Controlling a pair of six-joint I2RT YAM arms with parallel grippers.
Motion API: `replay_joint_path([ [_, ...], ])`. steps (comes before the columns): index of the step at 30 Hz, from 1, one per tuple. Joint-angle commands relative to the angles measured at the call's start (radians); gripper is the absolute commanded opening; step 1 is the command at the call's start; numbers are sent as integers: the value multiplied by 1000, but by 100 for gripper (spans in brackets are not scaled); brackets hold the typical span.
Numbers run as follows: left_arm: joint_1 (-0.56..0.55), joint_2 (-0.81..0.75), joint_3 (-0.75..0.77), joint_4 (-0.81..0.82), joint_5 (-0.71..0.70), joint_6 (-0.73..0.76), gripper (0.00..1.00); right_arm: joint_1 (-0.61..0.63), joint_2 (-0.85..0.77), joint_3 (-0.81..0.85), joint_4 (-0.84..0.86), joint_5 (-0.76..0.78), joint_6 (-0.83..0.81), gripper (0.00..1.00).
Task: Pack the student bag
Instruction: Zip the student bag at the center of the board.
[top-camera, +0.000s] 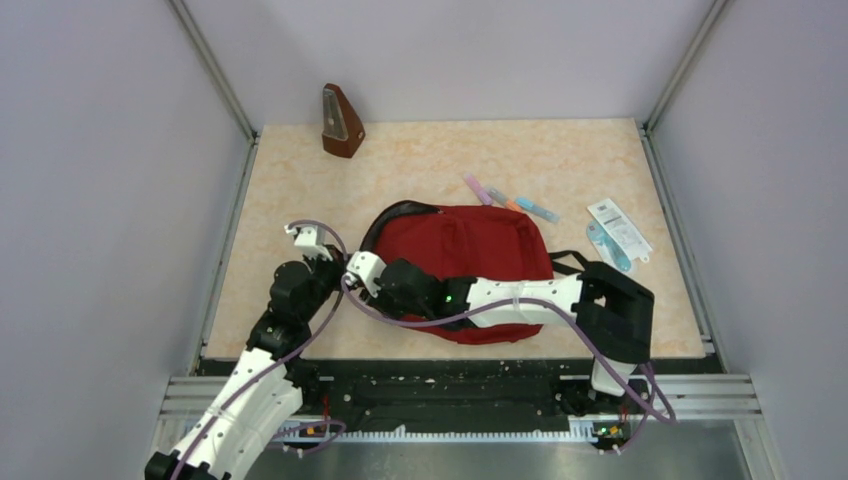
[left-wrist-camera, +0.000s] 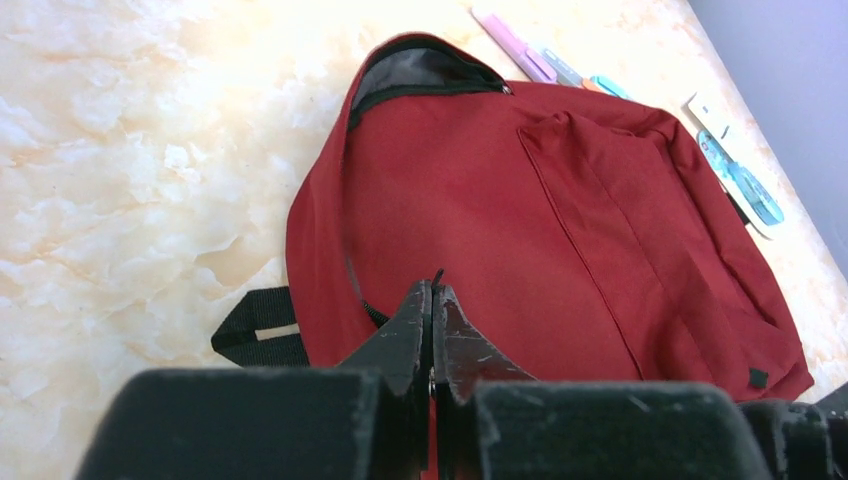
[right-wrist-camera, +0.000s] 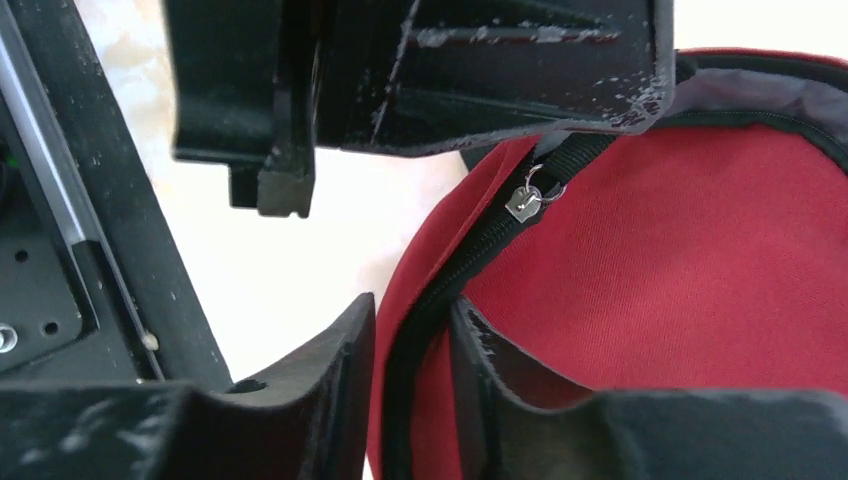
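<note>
1. We've got the bag lying flat in the middle of the table, front pocket up, just past both arms
2. Its top zip is partly undone. In the left wrist view the gap shows grey lining and that's all we can make out in there
3. Nothing we can see is packed. The pens lie in a loose row on the table just beyond the bag's far edge, and a flat white and blue packet lies off its right side, near it but apart
4. The left claw has its fingers pressed together, tips hanging over the bag's near left edge. We can't tell if anything is pinched between them
5. The right claw is at that same left edge with its fingers apart, one on each side of the black zip band. The band pretty much fills the gap, so we can't tell if it's squeezed or just straddled
6. A small metal zip pull dangles a bit further up the band, right under the left claw's body
7. A black strap pokes out from under the bag's left side
8. A brown metronome stands in the far left corner, well away from everything
</note>
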Motion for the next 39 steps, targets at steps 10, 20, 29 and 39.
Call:
replay_joint_path([
  [10, 0, 68, 15, 110, -48, -5, 0, 24, -252, -170, -61, -156, 38, 0],
  [20, 1, 170, 37, 203, -79, 27, 0, 64, -422, -273, -243, -316, 135, 0],
  [29, 3, 321, 86, 294, -145, 87, 0, 85, -542, -335, -421, -443, 190, 0],
  [39, 7, 424, 124, 400, -119, 94, 0, 85, -649, -364, -482, -388, 187, 0],
])
